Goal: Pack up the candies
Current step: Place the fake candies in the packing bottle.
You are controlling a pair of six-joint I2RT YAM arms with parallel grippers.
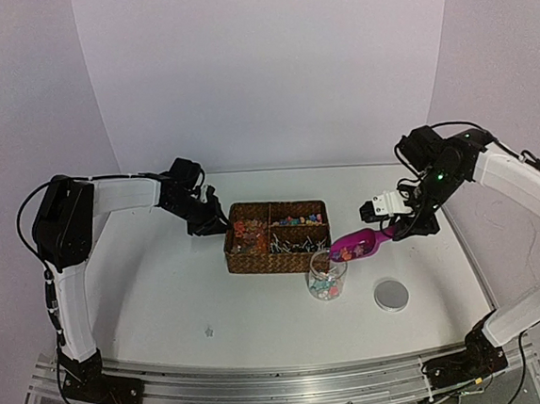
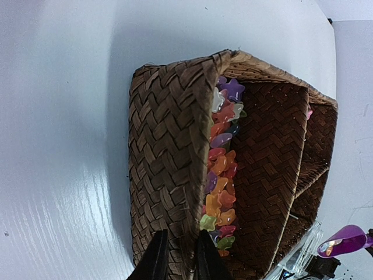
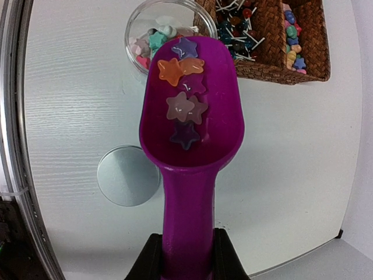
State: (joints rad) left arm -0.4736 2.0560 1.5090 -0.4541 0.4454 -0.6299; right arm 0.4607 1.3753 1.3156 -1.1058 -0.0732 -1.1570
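Note:
My right gripper (image 3: 187, 259) is shut on the handle of a magenta scoop (image 3: 192, 125), also seen in the top view (image 1: 359, 244). Several star-shaped candies (image 3: 183, 105) in orange, pink and purple lie in its bowl. The scoop's tip hangs over the mouth of a glass jar (image 3: 140, 26) that holds a few candies. More candies (image 2: 221, 169) fill the left compartment of a brown woven basket (image 2: 166, 146). My left gripper (image 2: 179, 259) is shut on that basket's left wall, one finger outside and one inside.
The jar (image 1: 328, 277) stands just in front of the basket (image 1: 247, 263). A round metal lid (image 1: 391, 294) lies flat to the jar's right. White-sticked lollipops (image 3: 236, 23) fill the basket's near right compartment. One stray star (image 1: 208, 331) lies on the table at the front left.

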